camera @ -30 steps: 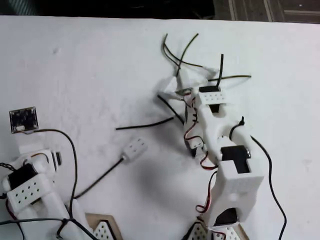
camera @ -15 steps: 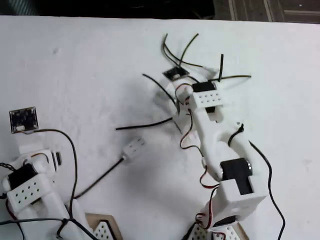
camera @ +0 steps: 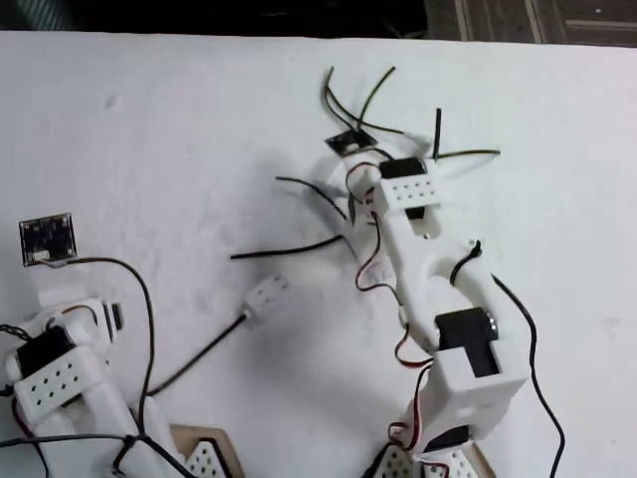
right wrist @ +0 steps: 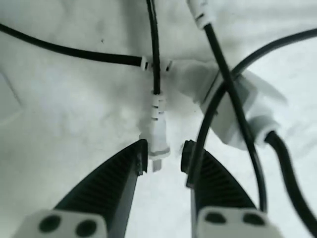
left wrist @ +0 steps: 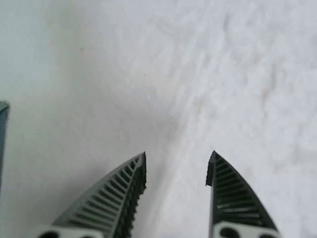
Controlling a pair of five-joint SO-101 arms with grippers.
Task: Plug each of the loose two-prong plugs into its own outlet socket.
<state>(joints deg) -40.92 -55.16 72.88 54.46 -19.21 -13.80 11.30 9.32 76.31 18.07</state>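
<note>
My right tool (right wrist: 162,151) sits low on the white counter (camera: 149,149), its fingers apart around a small white two-prong plug (right wrist: 157,141), not yet clamped. The plug lies against one finger, so closing may push it sideways or catch the black cable (right wrist: 208,124) crossing the nearby socket block (right wrist: 262,99). My left tool (left wrist: 176,163) hangs apart over bare counter. Compared with a second ago, my right arm has swung across and dragged a loose cable (camera: 309,187) along.
</note>
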